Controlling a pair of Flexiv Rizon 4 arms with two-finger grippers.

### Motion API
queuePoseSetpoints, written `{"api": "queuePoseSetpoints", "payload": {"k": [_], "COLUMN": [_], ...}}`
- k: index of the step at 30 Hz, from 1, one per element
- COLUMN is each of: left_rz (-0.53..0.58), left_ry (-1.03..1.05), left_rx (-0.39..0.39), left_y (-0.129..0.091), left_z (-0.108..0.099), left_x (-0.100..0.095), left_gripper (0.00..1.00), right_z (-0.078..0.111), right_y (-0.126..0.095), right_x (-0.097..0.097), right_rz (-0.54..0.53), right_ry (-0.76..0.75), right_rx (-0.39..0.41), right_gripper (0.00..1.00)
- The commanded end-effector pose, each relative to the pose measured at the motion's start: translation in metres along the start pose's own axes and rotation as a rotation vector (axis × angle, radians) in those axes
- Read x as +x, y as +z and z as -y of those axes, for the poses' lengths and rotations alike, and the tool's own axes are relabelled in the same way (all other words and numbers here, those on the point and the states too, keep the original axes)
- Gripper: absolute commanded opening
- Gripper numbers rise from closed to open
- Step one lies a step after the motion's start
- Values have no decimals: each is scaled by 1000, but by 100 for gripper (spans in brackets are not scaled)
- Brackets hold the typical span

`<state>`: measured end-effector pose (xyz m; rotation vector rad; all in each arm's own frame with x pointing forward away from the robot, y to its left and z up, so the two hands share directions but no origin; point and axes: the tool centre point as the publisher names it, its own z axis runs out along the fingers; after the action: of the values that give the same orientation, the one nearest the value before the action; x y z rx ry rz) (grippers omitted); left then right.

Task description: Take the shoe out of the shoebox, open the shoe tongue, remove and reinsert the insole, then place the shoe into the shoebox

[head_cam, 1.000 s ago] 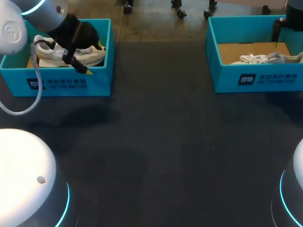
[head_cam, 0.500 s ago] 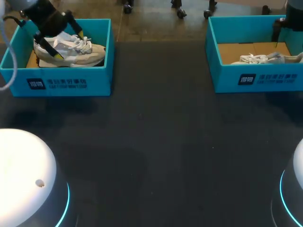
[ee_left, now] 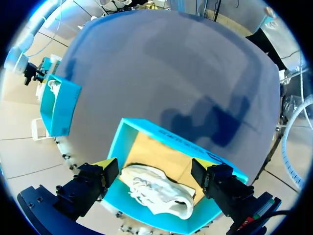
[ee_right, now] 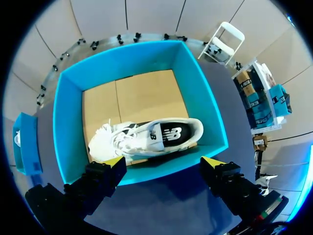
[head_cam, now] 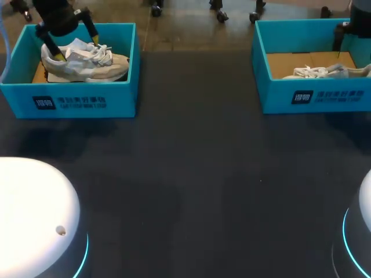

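Left gripper (head_cam: 75, 47): released, fingers spread wide above pale shoe (head_cam: 87, 61), which sits on its sole in left shoebox (head_cam: 81, 101). Right gripper (ee_right: 164, 161): released, above second shoe (ee_right: 146, 137), sitting on its sole in right shoebox (ee_right: 63, 122). Both boxes on dark surface (head_cam: 191, 174).

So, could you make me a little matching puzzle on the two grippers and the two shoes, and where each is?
1. left gripper
2. right gripper
3. beige shoe
4. white-and-black shoe

A. lying in the right shoebox
B. open, above the left shoebox
C. lying in the left shoebox
D. open, above the right shoebox's wall

Pairs: 1-B, 2-D, 3-C, 4-A.
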<state>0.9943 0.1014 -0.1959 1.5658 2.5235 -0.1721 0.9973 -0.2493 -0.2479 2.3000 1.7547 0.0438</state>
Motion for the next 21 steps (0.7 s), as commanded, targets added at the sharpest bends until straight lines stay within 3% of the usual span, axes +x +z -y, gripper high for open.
{"api": "queuePoseSetpoints", "payload": {"k": [1, 3, 5, 7, 9, 10, 12, 13, 14, 15, 18, 21], "left_rz": [-18, -18, 34, 27, 9, 1, -18, -24, -23, 9, -38, -43], "left_ry": [0, 0, 138, 264, 283, 315, 328, 340, 369, 367, 415, 449], "left_rx": [3, 3, -56, -41, -83, -56, -107, -88, -125, -55, -113, -116], "left_y": [-1, -1, -1, 3, 6, 6, 6, 5, 4, 1, 5, 10], "left_z": [-2, -2, -4, -15, -31, -40, -59, -67, -74, -82, -100, -118], "left_x": [-2, -2, -5, -7, -8, -7, -6, -4, -3, -1, 3, 8], "left_gripper": [100, 100, 100, 100, 100, 100, 100, 100, 100, 100, 100, 100], "right_z": [1, 1, 1, 1, 1, 1, 1, 1, 1, 1, 1, 1], "right_y": [0, 0, 0, 0, 0, 0, 0, 0, 0, 0, 0, 0], "right_x": [0, 0, 0, 0, 0, 0, 0, 0, 0, 0, 0, 0], "right_rz": [0, 0, 0, 0, 0, 0, 0, 0, 0, 0, 0, 0], "right_ry": [0, 0, 0, 0, 0, 0, 0, 0, 0, 0, 0, 0], "right_rx": [-2, -2, -2, -2, -2, -2, -2, -2, -2, -2, -2, -2], "right_gripper": [100, 100, 100, 100, 100, 100, 100, 100, 100, 100, 100, 100]}}
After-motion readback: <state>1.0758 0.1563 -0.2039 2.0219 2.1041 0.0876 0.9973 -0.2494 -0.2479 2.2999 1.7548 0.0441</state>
